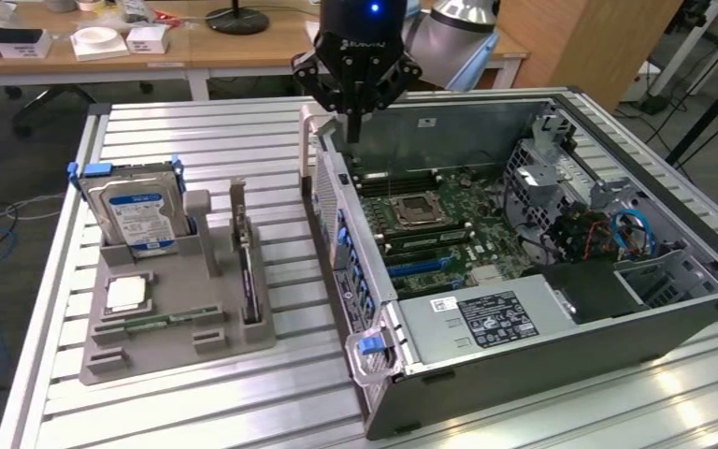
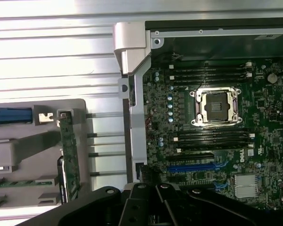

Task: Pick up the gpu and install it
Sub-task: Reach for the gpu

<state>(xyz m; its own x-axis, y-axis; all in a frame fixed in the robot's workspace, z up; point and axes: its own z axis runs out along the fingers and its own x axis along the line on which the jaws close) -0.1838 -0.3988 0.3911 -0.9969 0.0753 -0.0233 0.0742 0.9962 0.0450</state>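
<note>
The gpu [image 1: 247, 271] stands on edge in the right slot of a grey holder [image 1: 197, 341], its silver bracket at the far end. In the wrist view the gpu [image 2: 68, 155] shows as a thin green board edge. My gripper [image 1: 352, 129] hangs above the far corner of the open computer case [image 1: 583, 101] at the exterior view's left. It is shut with nothing in it and well away from the gpu. Its black linkage [image 2: 155, 207] shows in the wrist view. A blue expansion slot [image 2: 193, 167] lies on the motherboard [image 1: 452, 201].
A silver hard drive [image 1: 137, 210] with a blue-white label stands in the holder beside the gpu. A small chip [image 1: 124, 295] and a memory stick [image 1: 160, 323] lie lower in the holder. The slatted metal table [image 1: 184, 140] carries everything. Desks stand behind it.
</note>
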